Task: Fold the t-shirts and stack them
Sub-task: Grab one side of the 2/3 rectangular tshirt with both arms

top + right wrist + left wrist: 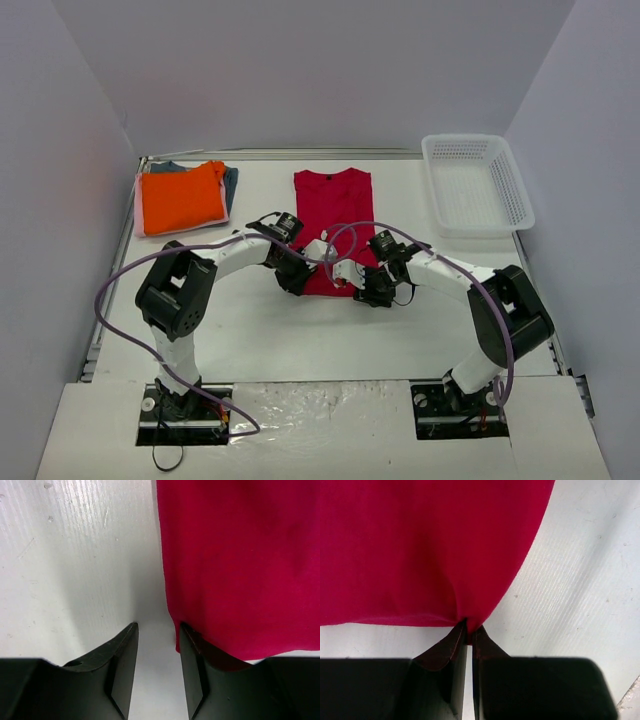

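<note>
The crimson-red t-shirt (333,215) lies flat in a long narrow strip at the table's middle. My left gripper (297,280) is at its near left corner, shut on a pinch of the red hem (468,630), with red cloth (420,550) spreading above it. My right gripper (372,291) is at the near right corner with its jaws open (158,627). The red shirt's edge (240,565) lies over the tip of its right finger (192,645), and the left finger is on bare table. A folded orange t-shirt (180,197) tops a stack at the back left, over a pale pink one (139,212) and a grey-blue one (231,182).
A white mesh basket (475,185) stands at the back right. White walls close in the table on three sides. Purple cables loop from both arms over the near part of the table (300,330).
</note>
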Tool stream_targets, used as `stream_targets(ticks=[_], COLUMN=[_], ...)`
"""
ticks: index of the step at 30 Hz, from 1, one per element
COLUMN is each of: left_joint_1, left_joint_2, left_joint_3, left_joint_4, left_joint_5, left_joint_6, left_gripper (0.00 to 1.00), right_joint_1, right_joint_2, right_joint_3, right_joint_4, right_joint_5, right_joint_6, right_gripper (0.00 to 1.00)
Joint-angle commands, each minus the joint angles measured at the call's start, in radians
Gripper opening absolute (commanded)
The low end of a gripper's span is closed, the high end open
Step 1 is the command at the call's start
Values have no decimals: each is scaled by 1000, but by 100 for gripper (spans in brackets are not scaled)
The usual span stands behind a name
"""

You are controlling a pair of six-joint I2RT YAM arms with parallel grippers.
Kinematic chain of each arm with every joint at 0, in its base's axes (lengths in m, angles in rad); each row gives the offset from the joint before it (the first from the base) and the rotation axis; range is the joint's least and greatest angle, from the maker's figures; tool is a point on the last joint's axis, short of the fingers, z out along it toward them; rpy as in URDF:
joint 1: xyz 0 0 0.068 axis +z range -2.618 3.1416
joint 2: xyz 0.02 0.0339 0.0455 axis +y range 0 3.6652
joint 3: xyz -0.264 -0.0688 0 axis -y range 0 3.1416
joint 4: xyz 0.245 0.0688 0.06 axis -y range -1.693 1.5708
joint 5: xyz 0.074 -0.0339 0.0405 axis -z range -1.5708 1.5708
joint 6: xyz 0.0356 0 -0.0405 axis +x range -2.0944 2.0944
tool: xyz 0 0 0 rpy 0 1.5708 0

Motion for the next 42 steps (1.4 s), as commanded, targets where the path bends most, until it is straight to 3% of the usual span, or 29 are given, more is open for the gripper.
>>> stream_targets(ticks=[1,7,13,32,35,42], left_joint_1=[-5,-5,-4,-1,1,2], left_joint_2=[-13,-13,-7,-5,-4,-8], left_joint_3=[11,8,7,5,10,21], left_joint_4=[-38,-40,-37,-41,-43,-58], left_joint_5=[27,30,33,32,37,36], left_joint_6=[32,35,33,39,38,42], left_gripper=[2,2,2,2,2,2], right_joint_1=[-6,-15,-25,-66,-66,-66], right_joint_2=[7,-23,-79,52,52,23], right_joint_3=[37,43,40,45,37,23], right_joint_4=[-12,-27,-44,-44,-49,-69], right_joint_5=[26,23,14,-11,0,8], right_joint_6=[16,19,8,-32,-32,-24], right_gripper=[34,27,31,37,32,6])
